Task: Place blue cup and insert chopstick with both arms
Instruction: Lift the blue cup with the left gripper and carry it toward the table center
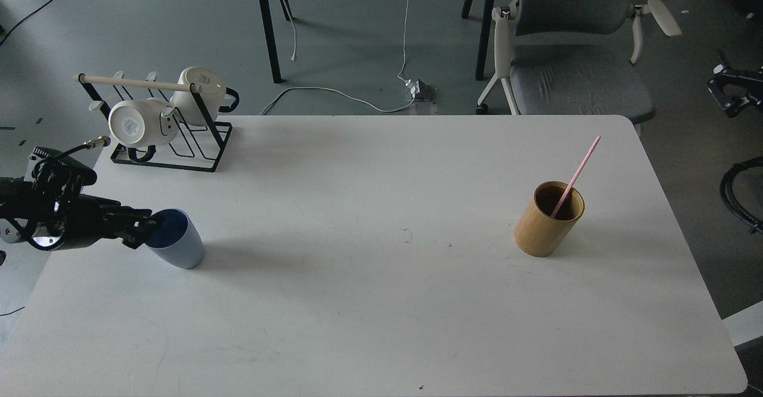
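Observation:
The pale blue cup (179, 243) stands upright on the left part of the white table (381, 301). My left gripper (142, 230) comes in low from the left edge, its dark fingertips at the cup's left rim; the fingers are closed on the rim, gripping the cup. The pink chopstick (579, 170) leans in a tan wooden cylinder (545, 224) on the right side of the table. A black two-pronged part, seemingly my right gripper (732, 90), hangs off the table at the right edge, too small to read.
A black wire rack (179, 140) with two white mugs (136, 124) and a pale rod stands at the table's back left corner. A grey office chair (572, 57) and table legs are behind the table. Cables lie on the floor.

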### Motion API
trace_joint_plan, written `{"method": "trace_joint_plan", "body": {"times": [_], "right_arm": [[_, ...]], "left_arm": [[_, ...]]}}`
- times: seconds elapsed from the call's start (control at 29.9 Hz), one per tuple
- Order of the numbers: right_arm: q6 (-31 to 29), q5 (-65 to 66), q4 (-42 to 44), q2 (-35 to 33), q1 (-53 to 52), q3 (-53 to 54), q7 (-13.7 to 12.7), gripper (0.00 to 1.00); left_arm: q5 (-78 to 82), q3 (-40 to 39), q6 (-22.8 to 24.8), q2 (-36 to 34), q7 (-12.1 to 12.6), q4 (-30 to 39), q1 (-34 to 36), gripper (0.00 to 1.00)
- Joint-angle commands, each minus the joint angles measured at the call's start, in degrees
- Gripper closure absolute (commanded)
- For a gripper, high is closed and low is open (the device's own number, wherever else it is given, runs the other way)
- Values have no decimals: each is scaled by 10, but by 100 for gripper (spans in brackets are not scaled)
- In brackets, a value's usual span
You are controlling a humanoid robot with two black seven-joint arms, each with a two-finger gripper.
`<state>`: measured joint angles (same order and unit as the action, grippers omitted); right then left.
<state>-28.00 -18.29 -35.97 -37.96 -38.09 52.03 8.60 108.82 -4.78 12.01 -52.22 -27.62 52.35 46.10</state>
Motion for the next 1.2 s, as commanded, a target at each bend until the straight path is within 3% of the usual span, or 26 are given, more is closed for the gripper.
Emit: {"method": "trace_joint_plan", "body": {"times": [0.0, 0.2, 0.3, 0.47, 0.53, 0.64, 0.77, 0.97, 1.17], "right_arm": [[0, 0, 0, 0, 0, 0, 0, 1], [0, 0, 1, -2, 0, 0, 0, 1], [0, 0, 1, -9, 0, 0, 0, 1], [0, 0, 0, -13, -1, 9, 0, 1], [0, 0, -1, -14, -4, 11, -1, 1], [0, 0, -1, -15, -12, 11, -1, 1], [0, 0, -1, -16, -24, 11, -1, 1], [0, 0, -4, -38, -23, 12, -1, 1], [0, 0, -4, -54, -22, 13, -1, 1]], "left_arm": [[2, -1, 3, 0, -4, 8, 0, 97], [2, -1, 14, -1, -4, 20, 9, 100], [2, -2, 34, -2, -4, 33, 52, 100], [4, -2, 158, 1, -4, 153, 175, 100], [5, -3, 160, 11, -4, 214, 207, 100], [8, -2, 160, 88, 68, 274, 256, 100], [12, -1, 160, 223, 88, 262, 299, 100], [82, 18, 160, 392, 86, 132, 295, 100], [83, 73, 160, 441, 84, 45, 268, 100]]}}
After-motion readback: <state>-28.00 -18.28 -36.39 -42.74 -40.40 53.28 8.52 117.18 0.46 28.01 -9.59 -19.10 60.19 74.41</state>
